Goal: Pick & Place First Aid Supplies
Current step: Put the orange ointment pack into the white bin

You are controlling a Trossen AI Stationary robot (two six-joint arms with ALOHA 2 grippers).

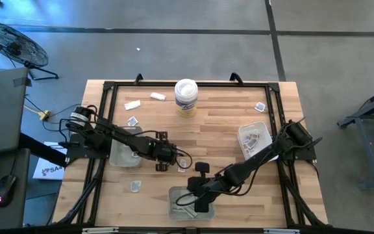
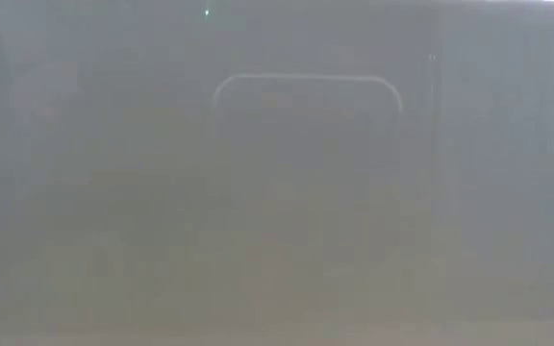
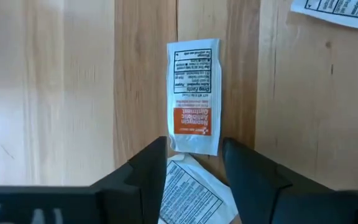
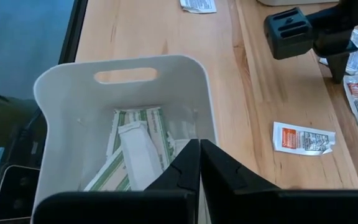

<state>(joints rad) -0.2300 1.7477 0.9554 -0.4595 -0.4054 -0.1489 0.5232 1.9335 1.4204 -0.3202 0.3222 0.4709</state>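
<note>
Three first aid packets lie flat on the wood in the left wrist view. One has orange print (image 3: 193, 96). A second white one (image 3: 190, 190) lies partly under it, between the tips of my open left gripper (image 3: 194, 158), which stands left of the table's middle (image 1: 167, 160). I cannot tell whether the fingers touch the second packet. My right gripper (image 4: 199, 155) is shut with nothing in it. It hangs over the near tray (image 4: 61, 87), in which green-printed strip wrappers (image 4: 135, 149) lie. The low view shows only a grey haze.
A white tub (image 1: 186, 97) stands at the far middle. Other trays sit at the left (image 1: 119, 156) and right (image 1: 253, 138). Loose packets lie scattered (image 1: 133, 104) (image 1: 158, 96) (image 1: 260, 106) (image 1: 135, 186). An orange-printed packet (image 4: 303, 138) lies between the two grippers.
</note>
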